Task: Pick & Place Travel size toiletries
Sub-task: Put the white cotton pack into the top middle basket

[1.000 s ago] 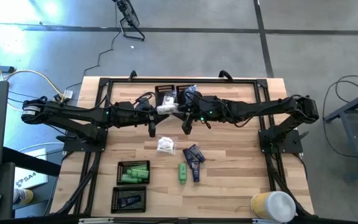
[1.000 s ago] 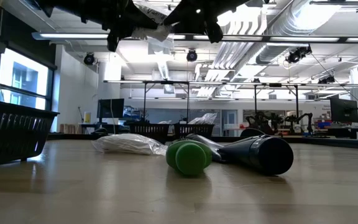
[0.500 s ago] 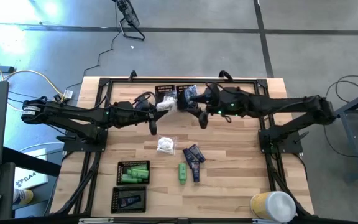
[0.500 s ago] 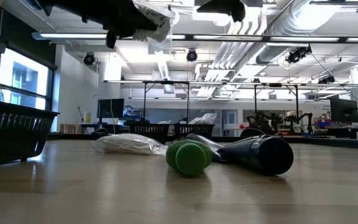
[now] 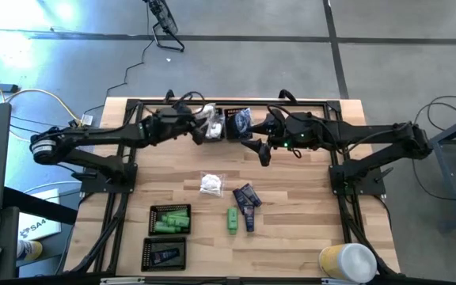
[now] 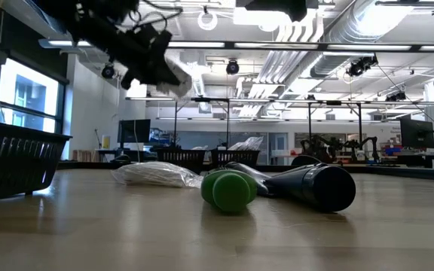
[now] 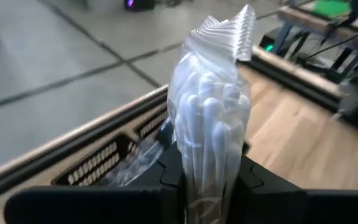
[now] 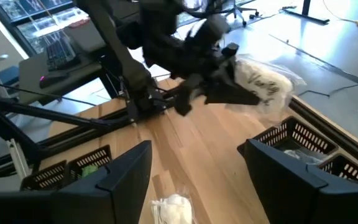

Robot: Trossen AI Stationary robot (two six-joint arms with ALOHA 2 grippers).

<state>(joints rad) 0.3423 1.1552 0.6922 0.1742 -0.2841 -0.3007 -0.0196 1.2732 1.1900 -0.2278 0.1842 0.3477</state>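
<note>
Pale wooden planks make up my table [image 5: 291, 229], framed by a black rail, on a grey concrete floor with cables trailing at the upper left of the high view. Level across the surface I see a big workshop with ceiling ducts, strip lights and window panes at the left edge.

My left gripper [image 5: 202, 127] sits at upper centre of the high view, above the black mesh trays [image 5: 212, 120] at the far rail, its fingers clamped on a clear packet of white swabs [image 7: 211, 130]; the wrist view shows the crimped end standing up between the fingers. My right gripper [image 5: 264, 154] hangs just right of centre, fingers spread apart with nothing between them.

On the planks at centre lies a white crinkly packet [image 5: 210, 184]. Lower and to the right, a bright green tube [image 5: 233, 219] rests beside dark navy tubes [image 5: 247, 203]. At lower left, one mesh tray [image 5: 169, 219] holds green tubes, and the tray below it [image 5: 164, 254] holds a navy one. A yellow-and-white cup [image 5: 347, 262] stands at the lower right corner.
</note>
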